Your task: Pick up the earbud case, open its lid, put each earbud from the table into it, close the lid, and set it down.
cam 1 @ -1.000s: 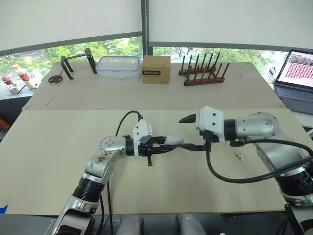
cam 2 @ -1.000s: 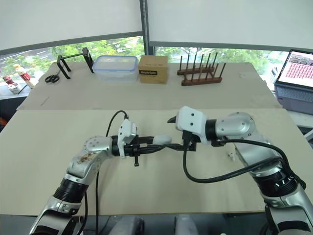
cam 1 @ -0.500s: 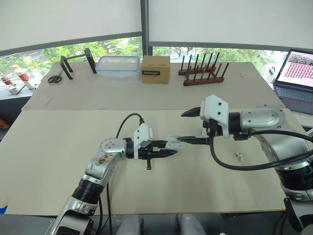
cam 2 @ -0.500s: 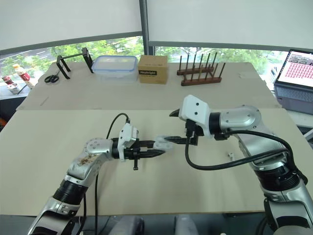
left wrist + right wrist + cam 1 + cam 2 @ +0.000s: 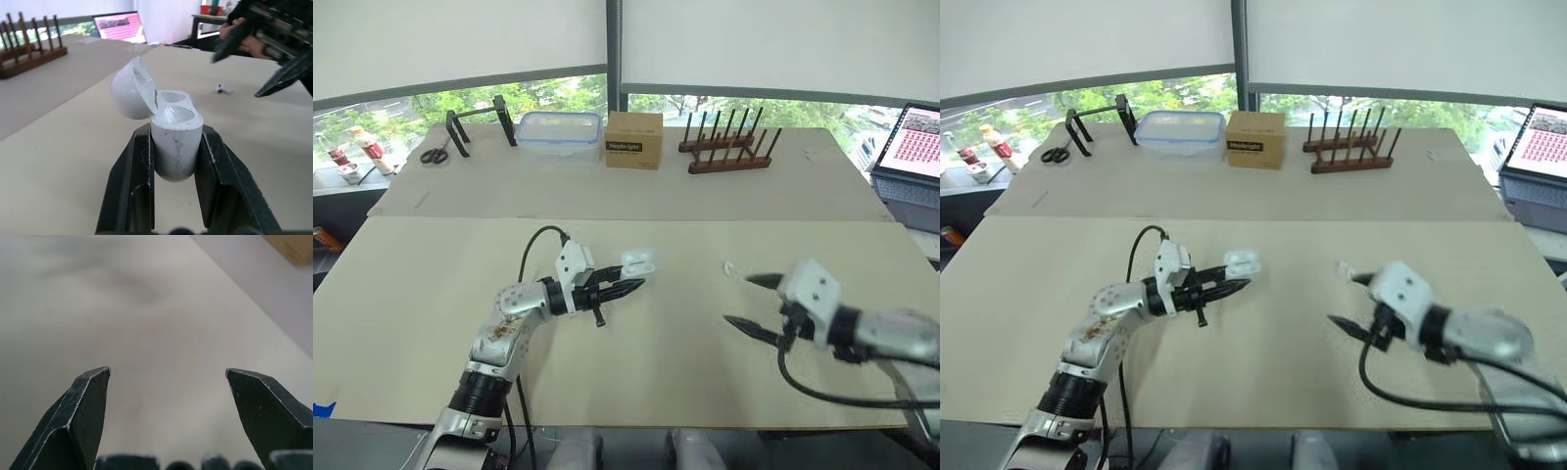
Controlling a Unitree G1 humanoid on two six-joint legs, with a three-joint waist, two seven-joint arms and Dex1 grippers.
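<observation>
My left gripper [image 5: 625, 285] is shut on the white earbud case [image 5: 638, 262], holding it above the middle of the beige table [image 5: 431, 274]. In the left wrist view the case [image 5: 173, 139] sits upright between the black fingers [image 5: 139, 161] with its lid [image 5: 131, 88] swung open. One small white earbud [image 5: 222, 89] lies on the table to the right of the case, also visible as a pale spot [image 5: 729, 266]. My right gripper [image 5: 744, 300] hangs open and empty just right of that earbud, its fingers [image 5: 83, 416] spread wide over bare tabletop.
Along the far table stand a wooden peg rack [image 5: 729, 152], a cardboard box [image 5: 633, 140], a clear plastic container [image 5: 558, 132], a black stand [image 5: 475, 117] and scissors [image 5: 435, 154]. A laptop [image 5: 922, 137] sits at the far right edge.
The right gripper has pulled back to the right and nearer the table's front edge. The case's lid now stands open. The camera view has shifted.
</observation>
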